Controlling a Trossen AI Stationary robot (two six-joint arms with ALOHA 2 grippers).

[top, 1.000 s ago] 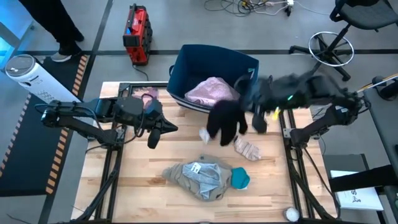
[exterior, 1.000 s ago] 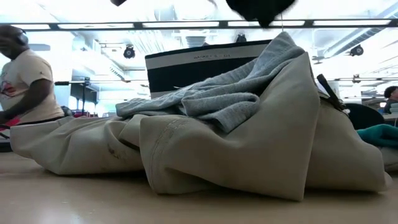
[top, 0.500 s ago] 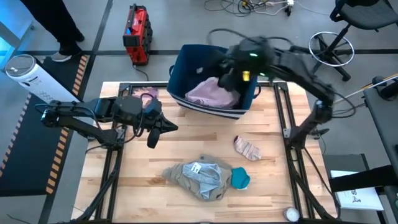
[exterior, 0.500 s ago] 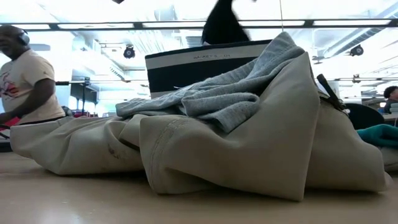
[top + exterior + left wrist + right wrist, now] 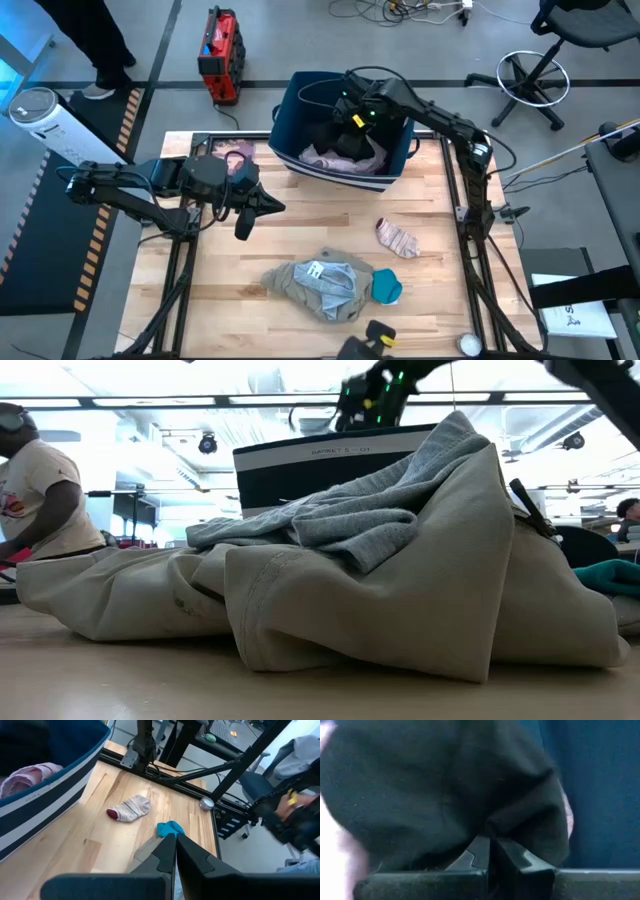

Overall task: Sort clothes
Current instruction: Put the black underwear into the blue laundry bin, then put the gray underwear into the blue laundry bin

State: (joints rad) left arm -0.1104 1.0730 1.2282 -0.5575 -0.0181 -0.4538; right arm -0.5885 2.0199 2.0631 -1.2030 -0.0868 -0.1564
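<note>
My right gripper (image 5: 352,118) is over the navy bin (image 5: 300,100) at the table's far edge and is shut on the black garment (image 5: 345,142). That garment lies in the bin on a pale pink garment (image 5: 318,157). My left gripper (image 5: 244,222) is shut and empty above the table's left half. A striped sock (image 5: 398,239) lies flat on the wood at the right. A grey-beige garment (image 5: 322,284) lies bunched near the front edge, with a teal piece (image 5: 386,287) against its right side. My right gripper pinches a gathered fold of the black garment (image 5: 492,827) between its two fingertips (image 5: 512,855). It reaches down into the bin from above. The cloth bunches around the fingertips, and the rest of it rests on the pink garment (image 5: 335,855) in the bin.
A pinkish thing (image 5: 238,156) lies at the table's far left, behind my left gripper. Bare wood (image 5: 300,225) lies between the bin and the beige pile. A small round thing (image 5: 468,343) sits at the near right corner. In the low view, a person (image 5: 35,490) stands beyond the table.
My right gripper has carried the black garment from above the table's middle toward the far edge and down into the bin. The garment hung below the fingers clear of the table. It now lies on the pink garment.
</note>
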